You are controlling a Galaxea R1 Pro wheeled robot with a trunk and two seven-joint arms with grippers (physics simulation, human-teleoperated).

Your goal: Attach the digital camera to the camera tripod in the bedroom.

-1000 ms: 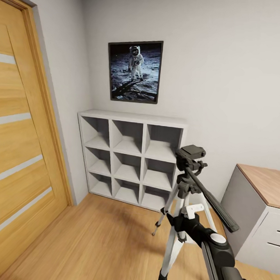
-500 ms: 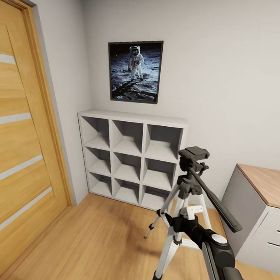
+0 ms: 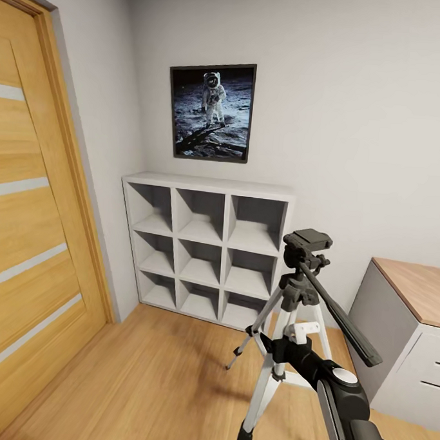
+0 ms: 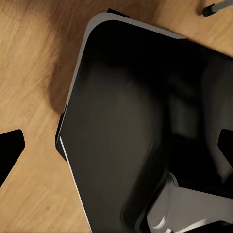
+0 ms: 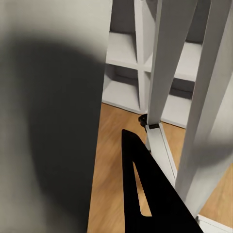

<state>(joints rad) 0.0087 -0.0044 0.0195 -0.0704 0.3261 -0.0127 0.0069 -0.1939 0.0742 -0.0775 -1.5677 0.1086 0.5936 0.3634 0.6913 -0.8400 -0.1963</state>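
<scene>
The camera tripod [image 3: 298, 292] stands on the wood floor at the right, before the shelf, with silver-grey legs, a black head [image 3: 307, 241] and a long pan handle [image 3: 343, 323] slanting down to the right. My right gripper [image 3: 275, 344] reaches in from the lower right and looks shut on the tripod where its legs meet. In the right wrist view one black finger [image 5: 141, 194] lies against the silver legs [image 5: 165, 73]. My left gripper [image 4: 119, 141] is open, hanging over my black base [image 4: 121, 121] and the floor. The digital camera is out of view.
A white cube shelf [image 3: 206, 245] stands against the back wall under a framed astronaut picture [image 3: 211, 111]. A wooden door [image 3: 32, 236] runs along the left. A grey drawer unit with a wood top [image 3: 408, 320] is close on the right. Wood-plank floor [image 3: 140, 383] lies between.
The tripod's head has shifted slightly right and lower, and its near and far feet have swung left. My right arm has hardly moved.
</scene>
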